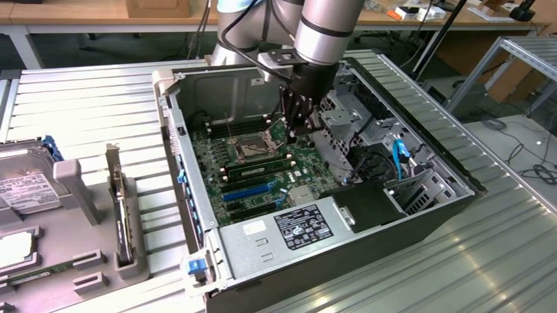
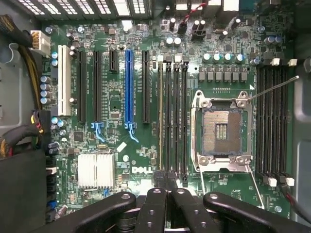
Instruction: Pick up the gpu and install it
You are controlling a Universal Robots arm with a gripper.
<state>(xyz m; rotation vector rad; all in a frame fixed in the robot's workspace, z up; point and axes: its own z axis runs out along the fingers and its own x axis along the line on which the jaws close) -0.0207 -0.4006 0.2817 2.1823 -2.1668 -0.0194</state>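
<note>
— Since the jaws come first, how do they stand?
— Drawn together. In the wrist view the gripper [image 2: 168,189] has its two inner fingers [image 2: 155,204] side by side with almost no gap, and nothing is held between them.
— And where is the gripper?
— Inside the open computer case [image 1: 179,124], pointing down at the motherboard [image 1: 301,163]. The gripper [image 1: 294,134] hangs to the exterior view's right of the empty CPU socket [image 1: 252,148].
— Where is the gpu?
— Upright in a grey holder outside the case. In the exterior view the green stick is a memory module with black chips, running along the near side of the socket. Its right end lies just beside and below the fingertips. I cannot tell whether they touch it.
— The wrist view?
— There the memory module is edge-on in the outermost of four slots, one end close to the jaws. The CPU socket [image 2: 223,128] lies on its other side.
— Further out?
— A blue expansion slot [image 1: 248,191] just nearer than the stick. Outside the case, to the exterior view's left, the gpu, a dark card [image 1: 122,215], stands in the grey holder [image 1: 83,215].
</note>
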